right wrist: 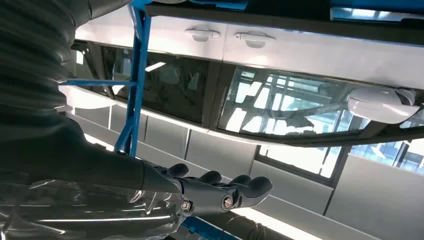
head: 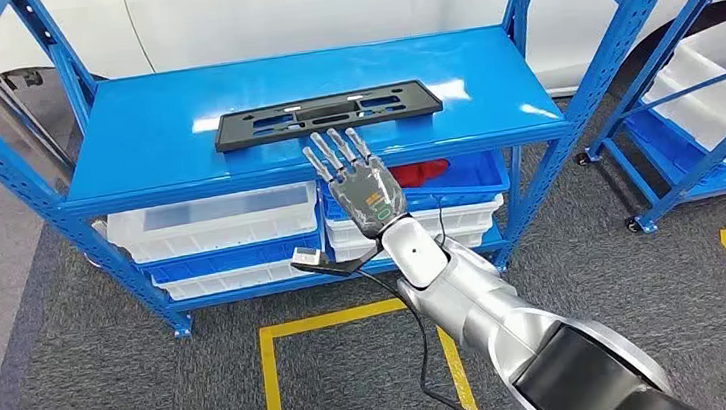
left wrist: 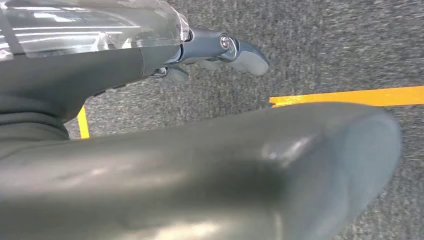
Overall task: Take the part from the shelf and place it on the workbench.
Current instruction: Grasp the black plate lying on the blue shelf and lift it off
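A long flat black plastic part (head: 327, 113) with cut-out slots lies across the middle of the blue shelf top (head: 152, 145). My right hand (head: 357, 180) reaches up from below with its fingers stretched out and spread, fingertips at the shelf's front edge just short of the part, holding nothing. In the right wrist view the right hand (right wrist: 220, 192) points toward a white car behind the rack. My left hand (left wrist: 220, 50) hangs over grey carpet, its fingers apart around nothing.
Under the shelf top sit white bins (head: 215, 224) and a blue bin holding something red (head: 426, 172). A second blue rack (head: 701, 102) with a white tray stands at the right. Yellow floor tape (head: 350, 319) marks the carpet. A white car (head: 320, 3) is parked behind.
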Robot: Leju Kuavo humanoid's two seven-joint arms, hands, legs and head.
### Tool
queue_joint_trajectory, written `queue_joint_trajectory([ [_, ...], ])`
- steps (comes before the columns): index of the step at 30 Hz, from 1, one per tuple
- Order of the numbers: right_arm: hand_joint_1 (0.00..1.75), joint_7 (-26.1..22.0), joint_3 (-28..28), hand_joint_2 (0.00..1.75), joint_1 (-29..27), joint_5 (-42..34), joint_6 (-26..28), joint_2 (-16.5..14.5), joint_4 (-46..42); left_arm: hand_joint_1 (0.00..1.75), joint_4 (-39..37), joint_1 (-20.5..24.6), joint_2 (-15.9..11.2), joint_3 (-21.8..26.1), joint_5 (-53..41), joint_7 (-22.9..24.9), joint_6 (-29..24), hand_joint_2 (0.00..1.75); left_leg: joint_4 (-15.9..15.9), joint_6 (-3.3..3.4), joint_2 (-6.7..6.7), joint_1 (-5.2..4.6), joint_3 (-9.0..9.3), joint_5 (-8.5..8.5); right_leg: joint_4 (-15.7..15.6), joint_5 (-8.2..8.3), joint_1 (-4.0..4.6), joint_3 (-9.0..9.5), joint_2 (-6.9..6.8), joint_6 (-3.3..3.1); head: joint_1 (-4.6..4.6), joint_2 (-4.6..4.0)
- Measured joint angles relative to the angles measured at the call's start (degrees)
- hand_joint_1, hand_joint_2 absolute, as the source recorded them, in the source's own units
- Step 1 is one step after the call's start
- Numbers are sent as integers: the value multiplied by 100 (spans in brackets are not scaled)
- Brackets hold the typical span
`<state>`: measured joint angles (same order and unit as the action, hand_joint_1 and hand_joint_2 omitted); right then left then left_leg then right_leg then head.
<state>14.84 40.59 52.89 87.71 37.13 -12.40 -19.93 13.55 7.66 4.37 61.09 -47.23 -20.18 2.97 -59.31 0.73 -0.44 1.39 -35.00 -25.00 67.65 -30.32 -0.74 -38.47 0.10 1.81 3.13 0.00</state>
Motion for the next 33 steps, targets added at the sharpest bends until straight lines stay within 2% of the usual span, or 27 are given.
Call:
queue_joint_trajectory([
  [3, 0, -5, 2, 175, -11, -8, -3, 8, 55, 0, 0, -4, 2, 0, -2, 1, 0, 0, -1, 28, 0, -37, 8, -16, 738, -193, 4, -433, 0, -11, 0, 0],
  [4, 0, -9, 4, 175, -15, -13, -5, 11, 81, 0, 0, -7, 2, 0, -4, 1, 0, 0, -1, 39, -1, -57, 19, -26, 844, -148, 11, -526, 1, -35, 0, 0],
  [5, 0, -12, 5, 175, -15, -19, -9, 14, 101, 0, 0, -9, 2, 0, -7, 1, 0, 0, -1, 47, -4, -75, 36, -36, 686, 10, 26, -485, 1, -74, 0, 0],
  [7, 0, -23, 6, 175, -1, -27, -13, 16, 127, 0, -5, -8, 11, 0, -9, 2, 0, 0, 1, 55, -8, -104, 81, -66, -117, 455, 93, -147, 2, -220, 1, 0],
  [8, 0, -34, 5, 175, 8, -28, -13, 16, 136, 0, -11, -5, 18, 0, -9, 0, -1, 0, 3, 48, -9, -113, 92, -80, -491, 601, 130, 17, -5, -291, 1, 0],
  [9, 0, -48, 5, 175, 14, -28, -13, 16, 144, 0, -17, -3, 26, 0, -9, 1, -2, 0, 7, 31, -7, -113, 96, -91, -746, 675, 166, 127, -10, -341, 1, -1],
  [10, 0, -63, 4, 175, 17, -28, -13, 17, 152, 0, -23, -2, 32, 0, -9, 1, -3, 0, 14, 6, -2, -103, 95, -100, -842, 669, 190, 166, -14, -367, 1, -1],
  [11, 0, -80, 4, 175, 18, -28, -13, 18, 161, 0, -24, -1, 29, 0, -9, 1, -4, 0, 29, -21, 3, -100, 99, -106, -873, 666, 201, 174, -16, -368, 0, -1],
  [14, 0, -111, 4, 175, 20, -28, -13, 10, 174, 0, -23, 7, 16, -1, -11, 0, -7, 0, -73, -90, 15, -102, 92, -208, -1046, 697, 129, 309, -17, -352, 1, 0],
  [16, 0, -125, 4, 175, 27, -28, -12, -8, 179, 0, -24, 10, 8, -2, -12, -3, -10, 0, -546, -131, 16, -94, -117, -450, -1129, 694, 99, 406, -23, -356, 1, 0],
  [18, 0, -136, 4, 175, 22, -28, -12, -20, 187, 0, -24, 5, 4, -2, -12, -3, -11, 0, -1176, -171, 17, -71, -449, -709, -1133, 666, 91, 446, -25, -362, 1, 0],
  [19, 0, -140, 4, 175, 10, -28, -12, -22, 196, 0, -24, 0, -1, -1, -12, -3, -11, 0, -1405, -194, 17, -58, -594, -750, -1129, 646, 86, 464, -24, -358, 1, 0],
  [20, 0, -145, 4, 175, -1, -27, -12, -22, 204, 0, -24, -4, -5, -1, -13, -2, -12, 0, -1509, -218, 18, -46, -684, -712, -1123, 623, 78, 485, -21, -350, 1, 0],
  [21, 0, -151, 4, 175, -10, -22, -11, -24, 213, 0, -24, -7, -10, 0, -13, -2, -11, 0, -1446, -243, 20, -31, -697, -579, -1112, 594, 65, 513, -18, -335, 1, 0],
  [23, 0, -161, 1, 175, -15, -5, -10, -34, 222, 0, -24, -5, -16, -1, -14, -1, -7, 0, -782, -294, 32, 10, -452, -109, -1064, 505, 39, 575, -10, -283, 1, 0],
  [24, 0, -168, -2, 175, -12, 5, -10, -43, 224, 0, -27, 1, -16, -2, -15, 3, -4, 0, -412, -309, 37, 17, -288, 59, -1019, 454, 41, 587, -5, -245, 1, 0],
  [25, 0, -174, -4, 175, -9, 11, -10, -51, 225, 0, -30, 12, -14, -2, -15, 7, -2, 0, -151, -285, 40, 25, -173, 148, -979, 413, 50, 585, 2, -210, 0, 0],
  [26, 0, -180, -5, 175, -8, 14, -10, -56, 227, 0, -32, 19, -12, -2, -16, 10, -1, 0, -25, -249, 38, 23, -121, 153, -949, 385, 64, 572, 6, -180, -1, 0],
  [28, 0, -187, -8, 175, -8, 15, -10, -66, 230, 0, -35, 28, -11, -2, -16, 14, 0, 0, -8, -135, 22, 6, -115, 96, -935, 360, 68, 560, 8, -136, -3, 0],
  [30, 0, -191, -11, 175, -2, 15, -9, -73, 228, 0, -35, 29, -13, -3, -16, 14, 0, 0, 6, -60, 14, 2, -85, 76, -819, 275, 48, 526, 1, -87, -4, 0],
  [31, 0, -197, -13, 175, 4, 15, -9, -75, 227, 0, -35, 35, -14, -4, -16, 14, 0, 0, 14, -24, 13, 5, -60, 63, -599, 167, 41, 425, -1, -62, -4, 0],
  [33, 0, -214, -18, 175, 3, 16, -9, -75, 228, 0, -35, 46, -15, -4, -15, 14, -1, 0, 17, 26, 13, -4, -19, 26, 153, -127, 36, 18, -3, -33, -4, 0],
])
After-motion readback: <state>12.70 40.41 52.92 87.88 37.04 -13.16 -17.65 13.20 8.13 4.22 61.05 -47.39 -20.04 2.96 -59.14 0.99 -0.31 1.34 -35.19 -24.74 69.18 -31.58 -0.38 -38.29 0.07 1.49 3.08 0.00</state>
